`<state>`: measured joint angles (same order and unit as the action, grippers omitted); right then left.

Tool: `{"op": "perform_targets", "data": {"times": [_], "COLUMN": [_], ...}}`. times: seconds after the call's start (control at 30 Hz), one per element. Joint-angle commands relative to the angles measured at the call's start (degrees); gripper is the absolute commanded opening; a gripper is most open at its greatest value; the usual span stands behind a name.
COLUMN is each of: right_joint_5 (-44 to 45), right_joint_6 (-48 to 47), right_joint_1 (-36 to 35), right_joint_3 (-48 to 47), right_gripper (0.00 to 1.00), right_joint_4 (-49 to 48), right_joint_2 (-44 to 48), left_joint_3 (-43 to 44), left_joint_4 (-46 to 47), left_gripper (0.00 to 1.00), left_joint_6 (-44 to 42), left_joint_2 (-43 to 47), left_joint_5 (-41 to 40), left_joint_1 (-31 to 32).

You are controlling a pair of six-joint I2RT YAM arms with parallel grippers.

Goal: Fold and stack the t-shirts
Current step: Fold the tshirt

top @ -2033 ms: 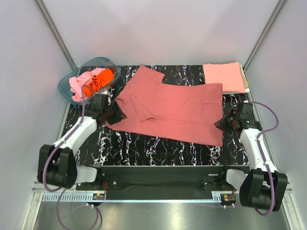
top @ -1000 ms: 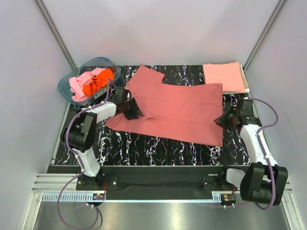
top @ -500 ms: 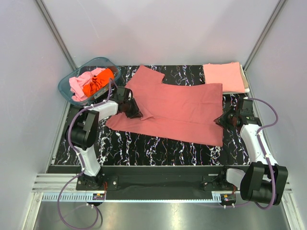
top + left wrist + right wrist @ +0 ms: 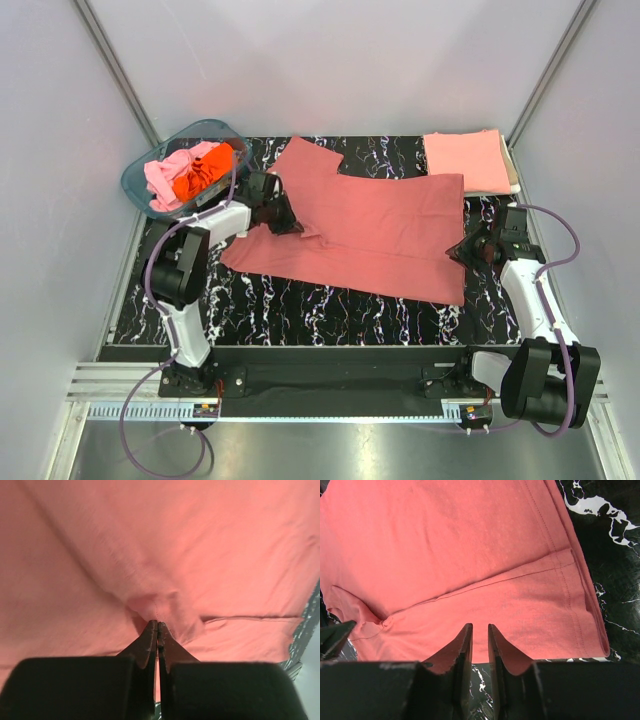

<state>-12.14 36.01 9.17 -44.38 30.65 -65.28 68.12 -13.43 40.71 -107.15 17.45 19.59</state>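
Observation:
A brick-red t-shirt [image 4: 380, 230] lies spread across the black marbled table [image 4: 300, 305], with one sleeve [image 4: 305, 160] pointing to the back. My left gripper [image 4: 293, 226] sits on the shirt's left part, and in the left wrist view it [image 4: 157, 624] is shut on a small pinched ridge of the red t-shirt [image 4: 150, 602]. My right gripper [image 4: 458, 250] hovers above the shirt's right edge. In the right wrist view its [image 4: 480, 626] jaws stand a narrow gap apart over the hem [image 4: 545, 610], with nothing between them.
A translucent teal tub [image 4: 138, 182] at the back left holds a crumpled pink t-shirt [image 4: 160, 178] and an orange one [image 4: 205, 168]. A folded salmon-pink t-shirt [image 4: 465, 160] lies at the back right corner. Grey walls close in both sides.
My left gripper has closed on the red fabric and shifted slightly toward the back, gathering a small fold. The right arm has stayed where it was.

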Motion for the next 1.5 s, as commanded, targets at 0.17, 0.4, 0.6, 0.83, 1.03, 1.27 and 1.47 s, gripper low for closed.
{"op": "perform_targets", "data": {"times": [0.17,0.4,0.6,0.83,1.03,1.27,1.47], "right_joint_5": [-0.51,-3.5,-5.0,-6.75,-8.43,-5.97,-6.84], "right_joint_6": [-0.59,0.28,1.87,0.56,-2.6,-5.42,-11.39], "right_joint_1": [0.15,0.24,0.23,0.15,-8.44,-25.16,-30.6], "right_joint_3": [-1.06,-1.06,-0.36,-0.09,-3.07,-17.04,-32.59], "right_gripper": [0.26,0.27,0.27,0.26,0.27,0.39,0.47], "right_joint_4": [-2.26,-2.26,-2.88,-3.58,-10.43,-18.7,-19.14], "right_joint_2": [0.06,0.32,1.2,0.94,-6.24,-24.35,-40.0], "left_joint_3": [17.36,24.34,18.99,11.79,11.34,13.88,19.59], "left_joint_4": [5.43,-4.05,-7.13,-9.85,-12.32,-12.76,-12.76], "left_gripper": [0.03,0.32,0.38,0.3,0.24,0.21,0.2], "left_joint_6": [-5.02,-16.87,-20.41,-13.82,-10.74,-10.74,-10.74], "left_joint_2": [-9.64,-6.6,1.58,-0.25,-1.57,-6.12,-12.8], "left_joint_5": [8.99,6.12,-1.8,-6.98,-12.18,-9.55,-4.28], "left_joint_1": [0.62,0.53,0.71,0.53,-2.89,-6.32,-6.41]}}
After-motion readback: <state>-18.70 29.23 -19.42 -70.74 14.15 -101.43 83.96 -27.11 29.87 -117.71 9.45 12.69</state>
